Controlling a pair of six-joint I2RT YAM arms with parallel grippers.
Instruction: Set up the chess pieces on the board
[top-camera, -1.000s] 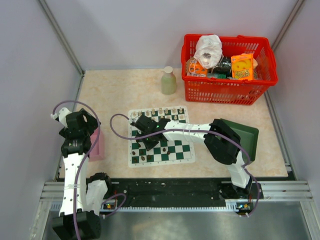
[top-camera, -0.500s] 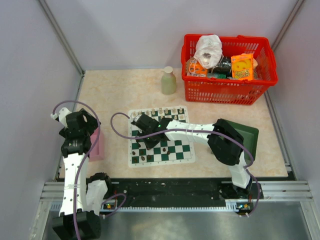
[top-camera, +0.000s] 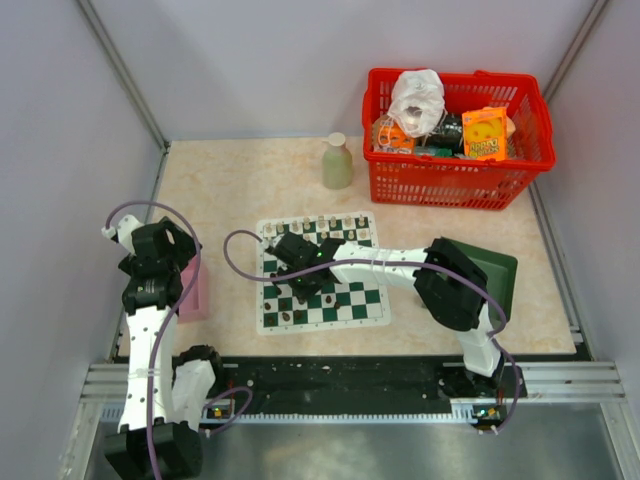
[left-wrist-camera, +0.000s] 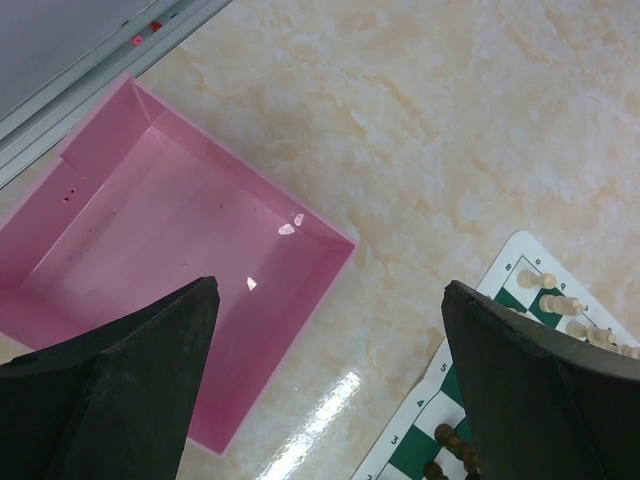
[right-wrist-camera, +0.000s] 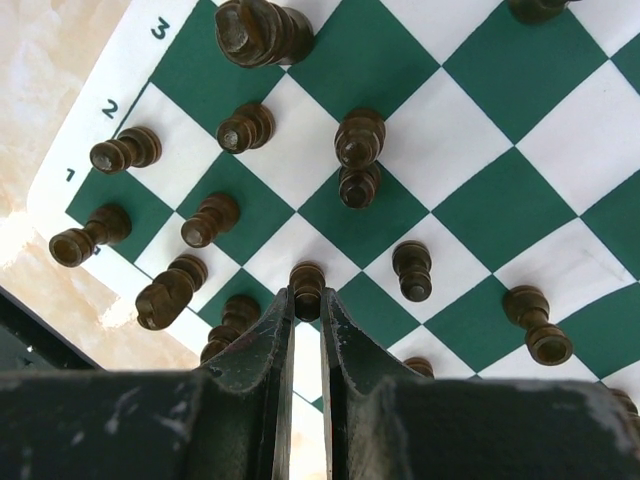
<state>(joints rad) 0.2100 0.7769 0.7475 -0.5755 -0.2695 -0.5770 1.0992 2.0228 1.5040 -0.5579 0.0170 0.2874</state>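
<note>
**Right tool clenched on a dark piece at the board's near-left corner**

Landmark: the board (top-camera: 372, 296), a green-and-white checked mat lying flat near the middle of the counter (top-camera: 230, 190).

- Right arm reaches across the board from its right side. The right tool (right-wrist-camera: 307, 296) sits low over the near-left corner, fingers drawn almost together and pinching a dark piece (right-wrist-camera: 307, 277) at their very tips. Cannot tell whether that piece rests on its square or hangs just above it.
- Other dark pieces (right-wrist-camera: 245, 127) are scattered loosely over the same corner, by the border numbers 1 to 3 — not in straight rows. More lie further in towards the board's middle.
- Cream pieces (top-camera: 340, 222) stand in a line along the board's far edge. The left wrist view catches a few of them at the far-left corner.
- Left tool (left-wrist-camera: 328, 290) is released, fingers spread wide with nothing between them. It hovers off the board's left side, above bare counter and the edge of a pink tray (left-wrist-camera: 150, 230).
- The pink tray sits on the counter left of the board, apart from it.
- Right of the board: a dark green tray (top-camera: 500, 270), partly hidden by the right arm.
- Beyond the board's far edge: a pale green bottle (top-camera: 337, 162), upright. Further right of that is a red basket (top-camera: 455, 180) holding packets and a white bag.
</note>
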